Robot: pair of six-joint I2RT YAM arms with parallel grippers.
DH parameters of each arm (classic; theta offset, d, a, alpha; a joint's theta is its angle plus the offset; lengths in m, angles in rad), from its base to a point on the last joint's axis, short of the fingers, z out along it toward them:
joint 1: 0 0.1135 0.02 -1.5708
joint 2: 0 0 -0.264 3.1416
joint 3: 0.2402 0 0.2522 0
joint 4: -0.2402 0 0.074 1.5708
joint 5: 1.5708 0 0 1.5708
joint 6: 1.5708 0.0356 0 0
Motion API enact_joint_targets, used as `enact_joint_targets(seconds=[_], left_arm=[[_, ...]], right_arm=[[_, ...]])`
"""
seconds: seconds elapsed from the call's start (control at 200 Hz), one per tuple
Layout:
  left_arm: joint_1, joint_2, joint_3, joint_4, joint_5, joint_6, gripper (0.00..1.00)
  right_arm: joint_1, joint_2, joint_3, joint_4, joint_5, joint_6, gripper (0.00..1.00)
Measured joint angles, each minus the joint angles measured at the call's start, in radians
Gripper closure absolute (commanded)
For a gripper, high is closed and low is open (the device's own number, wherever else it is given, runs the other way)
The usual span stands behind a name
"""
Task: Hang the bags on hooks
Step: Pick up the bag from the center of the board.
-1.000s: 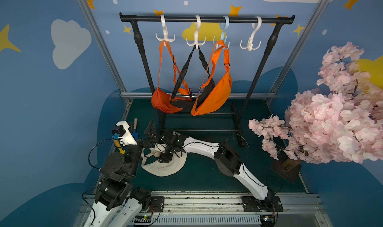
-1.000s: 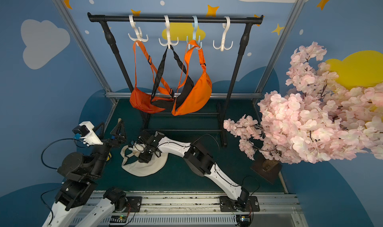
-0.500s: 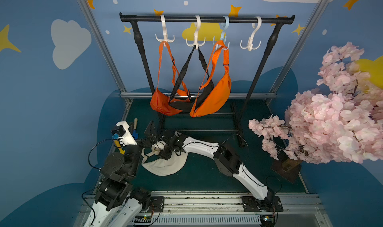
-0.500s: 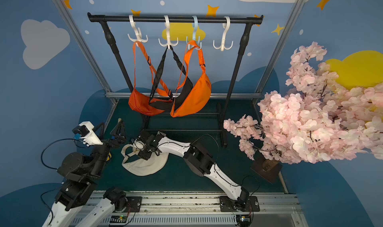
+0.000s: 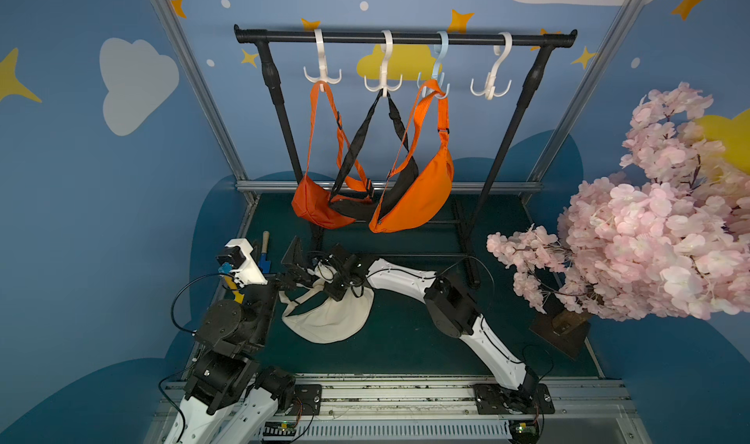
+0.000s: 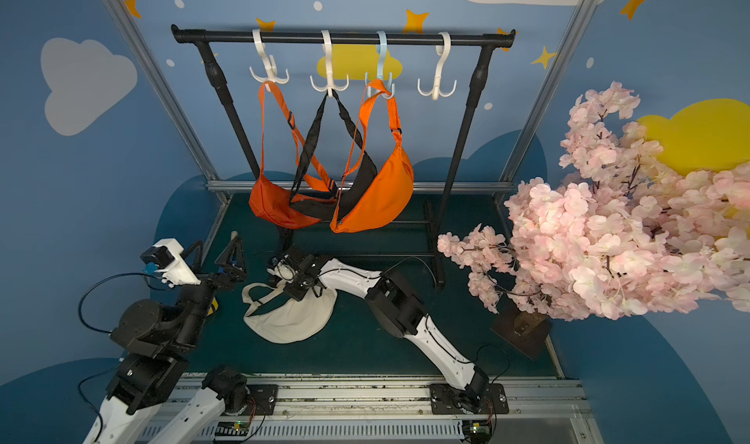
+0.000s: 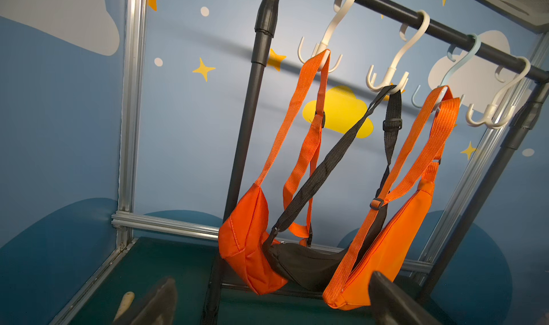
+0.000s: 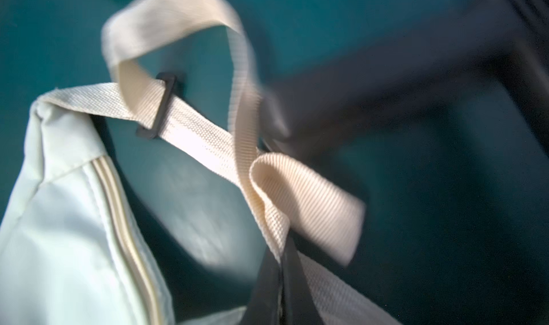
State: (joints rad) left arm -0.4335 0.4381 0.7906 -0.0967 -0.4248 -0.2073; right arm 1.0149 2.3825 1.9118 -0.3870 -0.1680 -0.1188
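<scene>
Cream bag [image 5: 328, 320]: flat on the green mat [image 5: 406, 348], in front of the rack's feet and between your two arms. Both top views show it. It is not on any hook.

Your right gripper [image 8: 281, 267]: jaws pressed together, pinching a fold of the bag's strap [image 8: 297, 195]. In the right wrist view the webbing bunches where the dark fingers meet. A loop of it curls back past a black slider buckle [image 8: 160, 106]. The bag body rests on the mat. Whether the pinched end is raised off the mat you cannot tell.

Your left gripper [image 6: 215, 259]: jaws wide apart with nothing between them, high above the mat, pointing toward the rack. Its wrist view looks up at the hanging bags.

Rack: the black rail [image 5: 406, 38] carries four hooks. From your left:
- first white hook [image 5: 322, 75], holding an orange bag [image 5: 314, 208]
- second white hook [image 5: 383, 83], holding a black bag [image 5: 353, 210]
- pale blue hook [image 5: 436, 77], holding a larger orange bag [image 5: 418, 204]
- fourth white hook [image 5: 492, 85], bare

The three hung bags crowd together, bodies touching.

Pink blossom tree [image 5: 649, 227]: on your right, its lowest branch close to the rack's right post
</scene>
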Motion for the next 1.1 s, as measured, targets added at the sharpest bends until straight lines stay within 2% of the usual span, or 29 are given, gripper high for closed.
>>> enact_joint_targets(seconds=[0.155,0.411,0.546,0.726,0.866,1.101], left_arm=[[0.002,0.088,0.0,-0.001,0.08,0.023,0.0],[0.002,0.327,0.0,0.001,0.297,0.048,0.0],[0.002,0.452,-0.001,0.0,0.367,0.053,0.0],[0.002,0.51,-0.025,0.041,0.43,0.071,0.0],[-0.001,0.553,-0.042,0.1,0.438,0.091,0.0],[-0.013,0.72,-0.002,0.149,0.435,0.174,0.0]], right_arm=[[-0.091,-0.257,-0.225,0.047,0.013,0.051,1.0],[-0.169,-0.583,-0.336,0.115,0.029,0.061,1.0],[-0.189,-0.648,-0.372,0.116,0.031,0.054,1.0],[-0.2,-0.666,-0.387,0.093,0.037,0.037,1.0],[-0.202,-0.696,-0.4,0.075,0.037,0.026,1.0],[-0.202,-0.795,-0.428,0.066,0.032,0.007,1.0]])
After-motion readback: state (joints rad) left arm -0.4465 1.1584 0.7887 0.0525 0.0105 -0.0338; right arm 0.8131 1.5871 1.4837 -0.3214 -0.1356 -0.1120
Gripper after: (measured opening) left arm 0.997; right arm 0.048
